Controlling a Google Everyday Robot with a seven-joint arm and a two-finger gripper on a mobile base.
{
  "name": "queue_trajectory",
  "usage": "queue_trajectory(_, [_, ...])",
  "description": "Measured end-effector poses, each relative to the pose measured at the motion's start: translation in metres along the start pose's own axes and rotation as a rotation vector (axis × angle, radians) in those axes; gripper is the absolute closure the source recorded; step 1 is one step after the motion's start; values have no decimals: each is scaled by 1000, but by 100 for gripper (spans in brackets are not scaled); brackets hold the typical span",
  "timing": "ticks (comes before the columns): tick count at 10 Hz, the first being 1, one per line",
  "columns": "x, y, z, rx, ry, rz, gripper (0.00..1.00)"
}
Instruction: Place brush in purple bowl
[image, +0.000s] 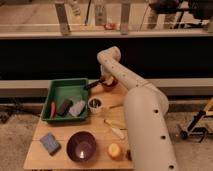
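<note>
Camera view.

Item 1: brush (94, 84), one. Slim, with a long black handle. It lies slanted at the far edge of the bench (98, 126), about mid-width, between the back right corner of the green tray (67, 82) and the reddish-brown bowl (111, 84). Its head end, toward that bowl, is hidden by the gripper.

Item 2: purple bowl (81, 146), one. Round, glossy and dark, it is the widest bowl present. It stands upright by the near edge, left of centre, well apart from the brush.

Item 3: arm (145, 115), one. White, it rises from the bench's near right corner, arches up over the far edge and bends downward. The gripper (106, 79) is at its tip, low over the brush end and the rim of the reddish-brown bowl. Whether it is released or grasping the brush cannot be told.

Other stock:
- White cup (95, 104), one, just right of the tray.
- Tray contents, three: one red, one black, one grey.
- Blue sponge (50, 143), one, at the near left corner.
- Orange round object (115, 151), one, at the near edge, right of the purple bowl.
- Cream utensil (115, 131), one, mid-bench.
</note>
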Motion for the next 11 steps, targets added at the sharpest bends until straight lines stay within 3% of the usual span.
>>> queue_trajectory(7, [-4, 8, 26, -30, -31, -9, 42])
queue_trajectory(10, [-8, 12, 32, -40, -40, -13, 68])
queue_trajectory(11, [-8, 15, 31, -45, -43, -14, 88])
